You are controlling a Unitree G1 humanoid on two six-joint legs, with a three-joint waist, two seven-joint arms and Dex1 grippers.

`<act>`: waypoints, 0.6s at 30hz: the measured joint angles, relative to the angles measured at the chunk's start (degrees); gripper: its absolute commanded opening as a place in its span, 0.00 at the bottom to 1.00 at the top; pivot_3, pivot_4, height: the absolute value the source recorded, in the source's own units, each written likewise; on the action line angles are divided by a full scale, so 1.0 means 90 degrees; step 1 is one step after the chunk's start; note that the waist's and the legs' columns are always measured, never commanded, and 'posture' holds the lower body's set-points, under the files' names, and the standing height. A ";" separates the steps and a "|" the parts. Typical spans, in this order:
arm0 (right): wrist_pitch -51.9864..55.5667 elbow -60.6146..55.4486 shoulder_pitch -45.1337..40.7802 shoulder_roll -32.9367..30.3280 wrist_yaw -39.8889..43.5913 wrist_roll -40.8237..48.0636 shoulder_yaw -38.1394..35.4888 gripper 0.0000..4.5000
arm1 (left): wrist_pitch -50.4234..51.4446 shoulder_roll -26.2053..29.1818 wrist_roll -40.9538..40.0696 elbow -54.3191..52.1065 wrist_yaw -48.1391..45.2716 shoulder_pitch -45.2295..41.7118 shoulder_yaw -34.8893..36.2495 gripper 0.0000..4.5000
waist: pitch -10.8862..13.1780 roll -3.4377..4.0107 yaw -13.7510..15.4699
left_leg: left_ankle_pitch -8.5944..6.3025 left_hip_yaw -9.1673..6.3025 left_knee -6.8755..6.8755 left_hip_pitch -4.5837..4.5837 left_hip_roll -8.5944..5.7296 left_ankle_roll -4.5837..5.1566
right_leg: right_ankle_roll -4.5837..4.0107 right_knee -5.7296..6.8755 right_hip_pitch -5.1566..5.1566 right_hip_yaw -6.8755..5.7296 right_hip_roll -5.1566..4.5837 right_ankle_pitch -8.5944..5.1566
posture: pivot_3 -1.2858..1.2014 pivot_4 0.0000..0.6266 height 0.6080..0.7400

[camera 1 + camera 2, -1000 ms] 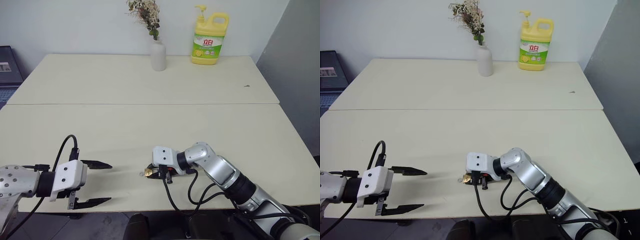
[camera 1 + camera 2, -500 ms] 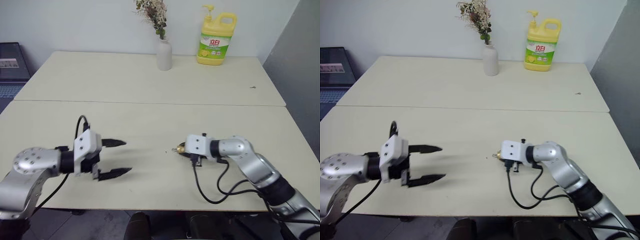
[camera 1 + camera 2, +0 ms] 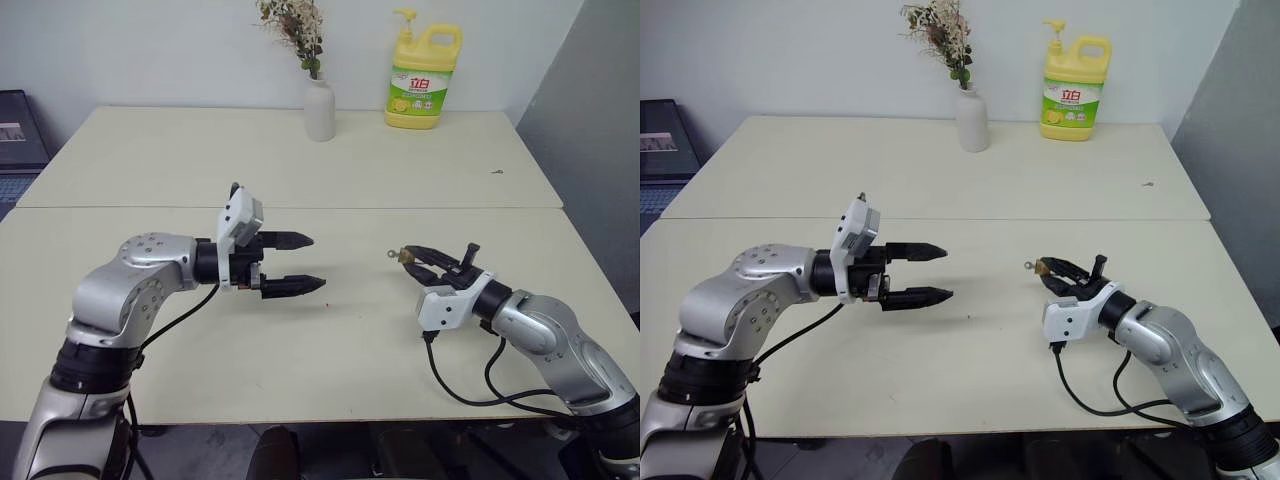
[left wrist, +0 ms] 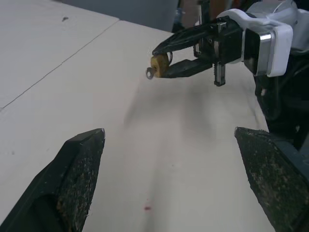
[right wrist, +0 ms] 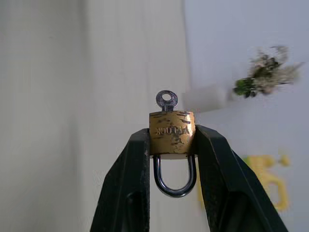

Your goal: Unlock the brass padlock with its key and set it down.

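Both arms risen off counter (image 3: 300, 420) since earlier; right claw (image 5: 171, 145) grips brass padlock (image 5: 171, 133), key (image 5: 166, 100) inserted, shackle still closed; left claw (image 3: 297, 263) spread empty, facing it.

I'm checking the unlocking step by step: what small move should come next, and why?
Probably bring the open left gripper across to the key. The right gripper pinches the padlock above the table, key head sticking out toward the left gripper, with a gap between them.

Both arms are shiny silver metal with black rings at the joints. Each ends in a white box with two black pointed fingers. Black cables loop under both arms.
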 measured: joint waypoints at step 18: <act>-0.2015 0.0114 -0.0201 0.0123 -0.0716 -0.0310 -0.0220 0.21 | 0.0058 -0.0537 0.0106 0.0523 -0.0423 -0.0898 -0.0536 1.00 | 0.0000 0.0001 0.0016 | 0.0001 -0.0009 0.0004 0.0006 -0.0001 0.0000 | -0.0006 0.0001 0.0017 -0.0006 -0.0001 0.0002 | 0.52 0.24 1.00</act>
